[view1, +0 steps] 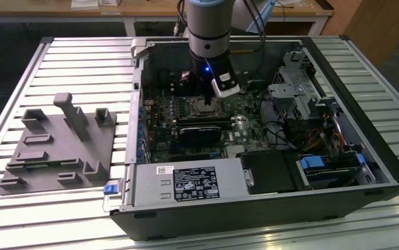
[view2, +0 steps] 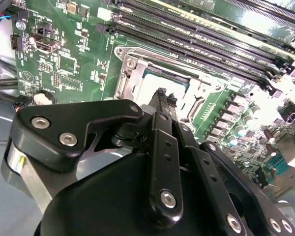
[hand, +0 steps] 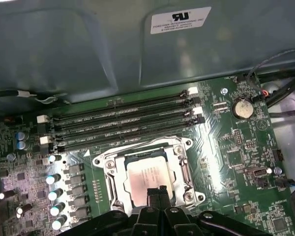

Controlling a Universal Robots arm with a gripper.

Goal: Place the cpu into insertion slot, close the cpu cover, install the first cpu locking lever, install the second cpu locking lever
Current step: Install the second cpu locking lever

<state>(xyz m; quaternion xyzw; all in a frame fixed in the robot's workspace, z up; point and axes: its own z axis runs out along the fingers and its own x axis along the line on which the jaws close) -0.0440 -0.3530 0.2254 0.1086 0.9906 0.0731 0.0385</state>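
The cpu (hand: 148,178) lies flat in the slot (hand: 148,174), its pale metal face up, squared inside the silvery rim; we take it as seated, since it sits level and nothing tilts it. Around it lies the cover (hand: 183,162), a thin metal frame whose cut-out leaves the chip's face bare; it looks folded down over the chip's edges, though we cannot tell whether it is latched, and we can make out the levers beside it.

Just above the chip's near edge hangs the gripper (hand: 157,194), its fingers (view2: 162,101) drawn together into one narrow tip, with nothing between them. We judge that a closed tip suits pressing or hooking a thin part at the socket, not carrying.

Beyond the socket run the long black memory slots (hand: 123,125) on the green board (hand: 236,147). In the exterior view the arm (view1: 209,31) reaches straight down into the open case (view1: 269,208), which lies on its side so the board faces up. A grey fixture (view1: 57,146) sits well apart on the table (view1: 81,57).
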